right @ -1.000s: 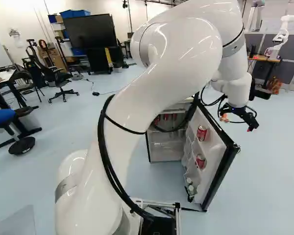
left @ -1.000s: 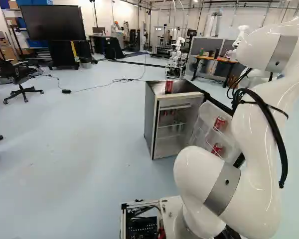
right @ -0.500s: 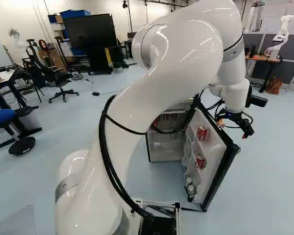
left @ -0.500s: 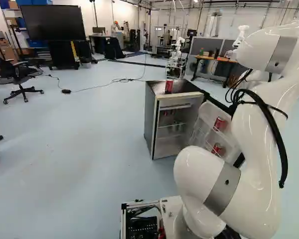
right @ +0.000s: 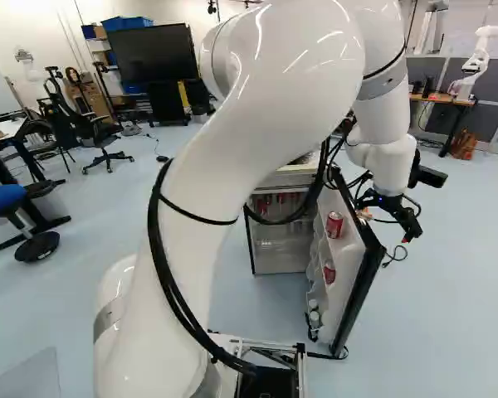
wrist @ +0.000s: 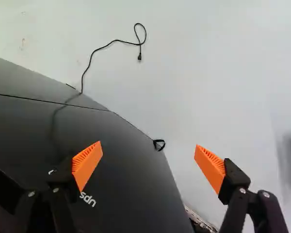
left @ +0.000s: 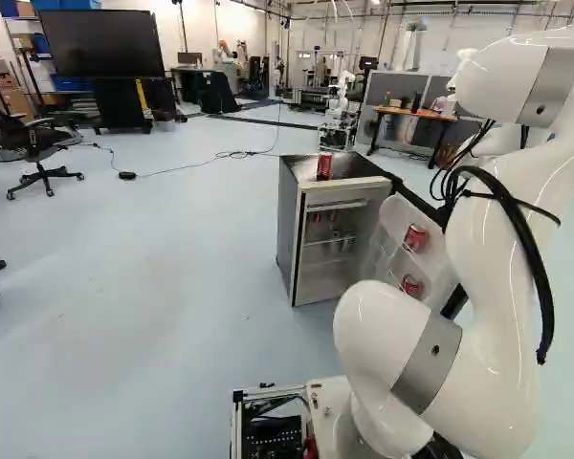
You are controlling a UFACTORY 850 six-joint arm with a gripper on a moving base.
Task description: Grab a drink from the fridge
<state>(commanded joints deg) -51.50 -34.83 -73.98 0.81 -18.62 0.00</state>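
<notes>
My gripper (right: 406, 230) is open, fingers spread wide, near the outer side of the swung-out door (right: 349, 267). 2 red cans (right: 334, 224) sit in its inner racks, 1 more red can (left: 324, 166) on top of the fridge (left: 287, 229).

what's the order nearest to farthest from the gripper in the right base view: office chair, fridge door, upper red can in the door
1. fridge door, beside the gripper
2. upper red can, on the door's inner side
3. office chair, far off at the view's left
</notes>
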